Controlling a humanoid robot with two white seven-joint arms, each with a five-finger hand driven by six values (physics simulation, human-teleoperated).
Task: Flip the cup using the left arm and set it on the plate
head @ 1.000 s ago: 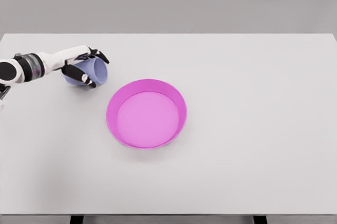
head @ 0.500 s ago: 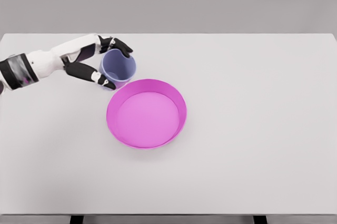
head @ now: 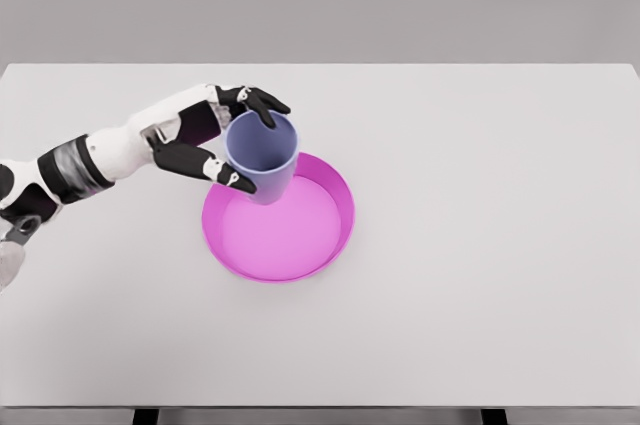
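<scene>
Cup (head: pixel 262 155) in left robot hand (head: pixel 205 135) over plate (head: pixel 335 235)

A plain white table (head: pixel 480 245) filled the view, and a round magenta plate (head: pixel 340 230) with a raised rim lay flat on it, left of centre.
</scene>
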